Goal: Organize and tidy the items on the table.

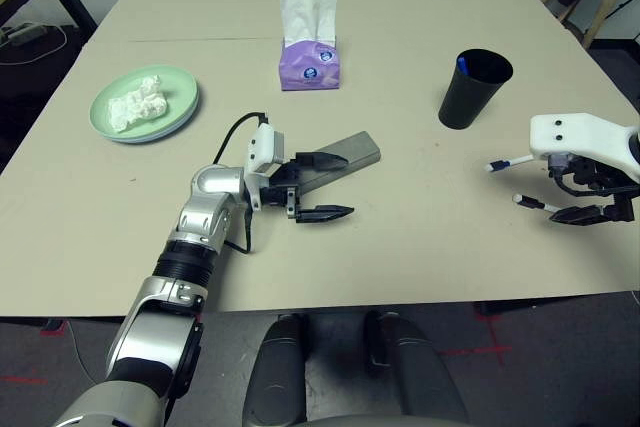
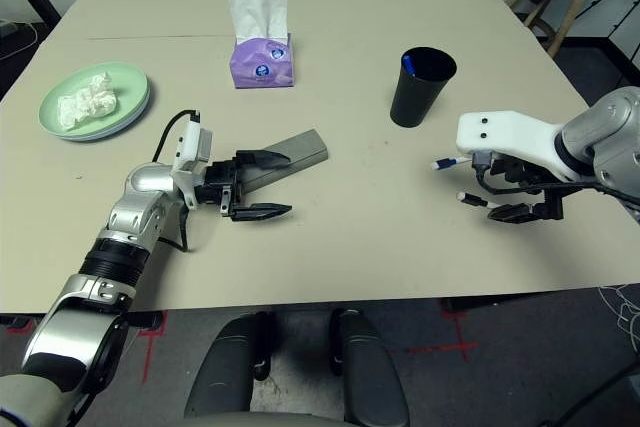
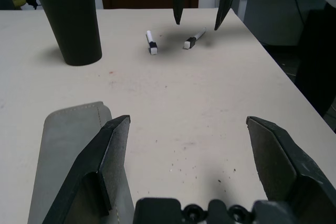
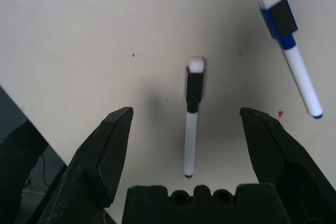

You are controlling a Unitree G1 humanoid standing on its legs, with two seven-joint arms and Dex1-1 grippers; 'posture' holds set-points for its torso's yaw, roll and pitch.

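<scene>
Head views: the grey oblong glasses case lies mid-bench, just beside the wide-open left end effector. It is judged stiff and light; grip it across the narrow width.

Left wrist view: the black cup stands well apart.

Right wrist view: the right end effector, wide and empty, hangs over a slim white black-capped pen. Judged light and prone to rolling; pinch mid-barrel.

- No legible wording: the purple tissue box on the table carries two small round blue emblems on its front, their print too small to read.
</scene>
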